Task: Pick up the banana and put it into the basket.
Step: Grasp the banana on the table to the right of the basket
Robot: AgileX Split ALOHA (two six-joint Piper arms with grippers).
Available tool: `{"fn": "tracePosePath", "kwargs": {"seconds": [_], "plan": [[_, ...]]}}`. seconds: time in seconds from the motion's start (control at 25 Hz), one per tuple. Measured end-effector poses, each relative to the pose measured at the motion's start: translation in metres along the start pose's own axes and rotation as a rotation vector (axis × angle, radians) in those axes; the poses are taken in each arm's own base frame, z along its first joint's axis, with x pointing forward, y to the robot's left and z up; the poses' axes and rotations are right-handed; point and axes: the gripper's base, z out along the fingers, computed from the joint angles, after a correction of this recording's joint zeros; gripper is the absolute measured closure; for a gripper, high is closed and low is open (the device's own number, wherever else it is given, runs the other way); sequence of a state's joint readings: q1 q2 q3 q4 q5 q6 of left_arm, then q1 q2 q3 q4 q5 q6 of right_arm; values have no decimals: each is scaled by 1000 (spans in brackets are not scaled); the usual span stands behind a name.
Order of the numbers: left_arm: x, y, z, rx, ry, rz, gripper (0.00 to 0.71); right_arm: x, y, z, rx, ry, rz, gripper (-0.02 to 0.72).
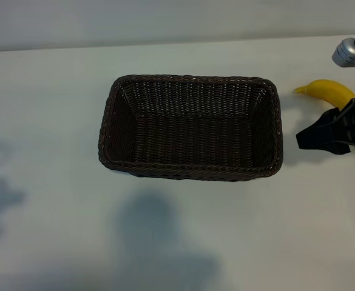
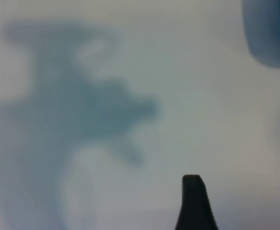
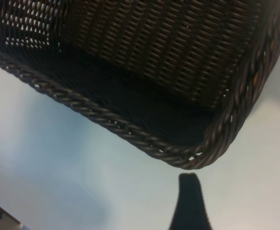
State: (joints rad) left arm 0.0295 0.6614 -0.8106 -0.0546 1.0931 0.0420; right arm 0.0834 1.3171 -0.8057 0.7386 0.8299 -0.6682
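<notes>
The dark brown wicker basket (image 1: pixel 192 79) stands empty in the middle of the white table; its corner rim (image 3: pixel 130 130) fills the right wrist view. To its right lies the yellow banana (image 1: pixel 330 92), stem end toward the basket. My right gripper (image 1: pixel 307 138) hovers over the banana's far end and hides that part. It is open, with nothing between its fingers; one black finger (image 3: pixel 189 201) shows just short of the basket's corner. My left arm is outside the exterior view. Its wrist view shows one black finger (image 2: pixel 193 203) over bare table, open and empty.
The silver and black object (image 1: pixel 350 53) at the right edge of the exterior view is my right arm's wrist camera, above the table. Arm shadows fall on the table in front of the basket and at the left.
</notes>
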Motion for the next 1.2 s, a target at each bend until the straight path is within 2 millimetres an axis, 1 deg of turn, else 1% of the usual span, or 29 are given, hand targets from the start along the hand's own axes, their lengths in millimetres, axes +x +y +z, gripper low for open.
{"fn": "tracePosePath", "kwargs": {"seconds": [0.16,0.28,0.36,0.56,1.0,1.2], "plan": [[43,0,13,-4,-40,1,196,0,0,0,0,-1,1,178],[66,0,21,-11,-71,4,196,0,0,0,1,-1,2,178],[76,0,22,-14,-96,6,196,0,0,0,1,-1,2,178],[87,0,19,-19,-135,8,196,0,0,0,2,-2,2,178],[89,1,17,-38,-157,13,196,0,0,0,2,-2,2,178],[101,1,7,-44,-262,15,196,0,0,0,2,-3,3,178]]}}
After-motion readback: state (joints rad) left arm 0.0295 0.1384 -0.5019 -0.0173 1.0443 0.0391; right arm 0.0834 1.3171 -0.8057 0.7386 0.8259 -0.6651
